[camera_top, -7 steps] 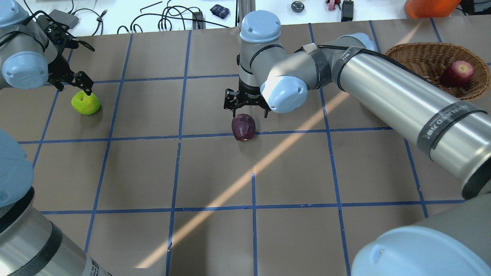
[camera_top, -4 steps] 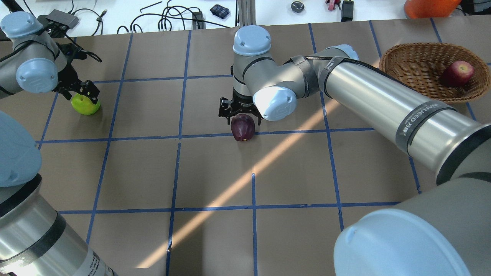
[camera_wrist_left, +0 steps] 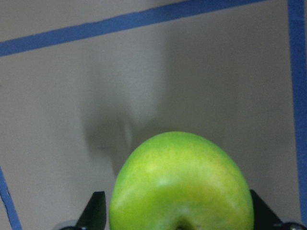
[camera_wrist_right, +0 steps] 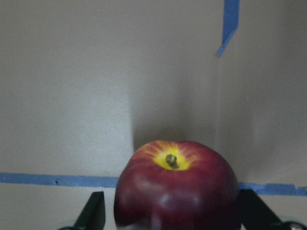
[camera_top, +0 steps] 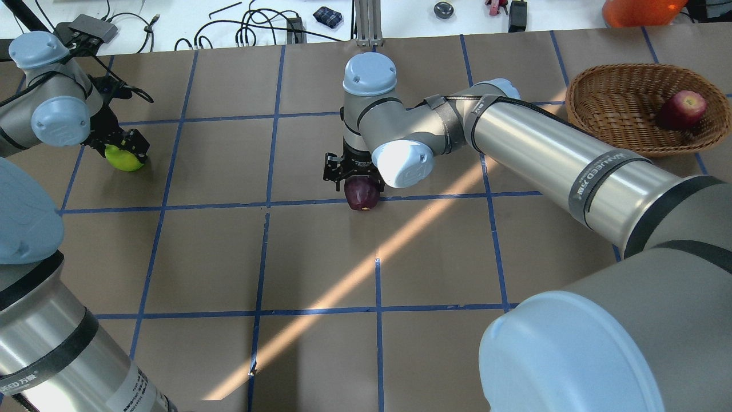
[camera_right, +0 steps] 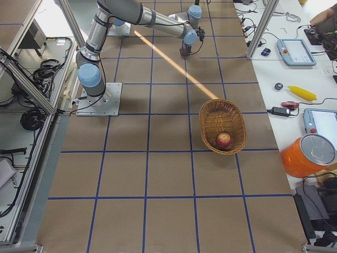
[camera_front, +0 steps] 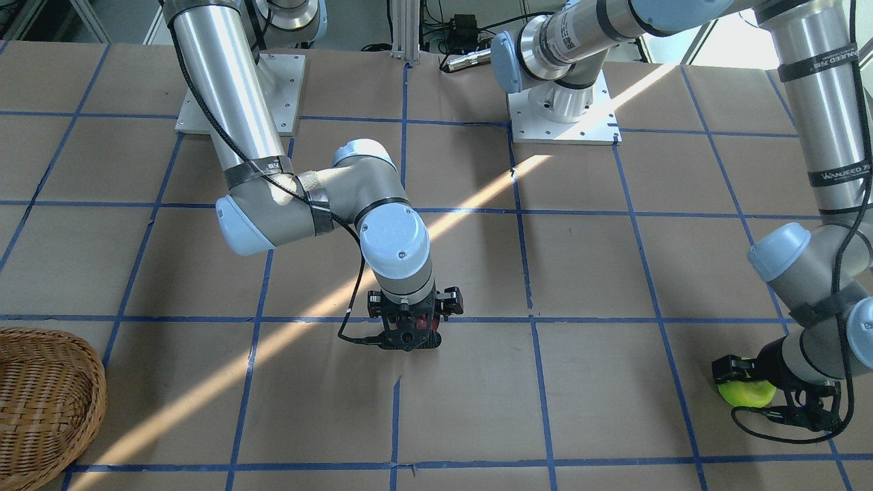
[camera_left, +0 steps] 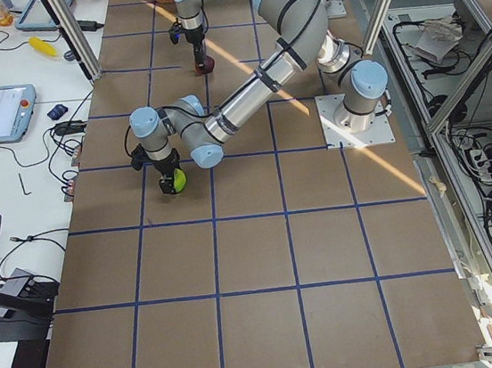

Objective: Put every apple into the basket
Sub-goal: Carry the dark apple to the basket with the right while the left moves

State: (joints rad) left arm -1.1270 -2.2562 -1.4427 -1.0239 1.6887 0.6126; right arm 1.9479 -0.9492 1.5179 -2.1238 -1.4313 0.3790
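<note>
While the maroon apple [camera_top: 362, 194] is sitting on the brown counter [camera_top: 200, 257] at mid-frame, the right claw [camera_top: 353, 174] is straddling it, fingers [camera_wrist_right: 96, 213] parted with slim gaps either side. At upper left, the left claw [camera_top: 127, 150] is likewise hanging spread around the green apple [camera_top: 122, 161]. The red apple [camera_top: 680, 110] is lying in the wicker basket [camera_top: 617, 97] at upper right.

Green apple [camera_top: 123, 159], maroon apple [camera_top: 361, 193]

Rough wicker basket [camera_top: 615, 106] (glossy green apple [camera_wrist_left: 180, 187])

"wanjeed" in white on the right arm's black band [camera_top: 600, 171] and the left arm's black band [camera_front: 842, 176]
</note>
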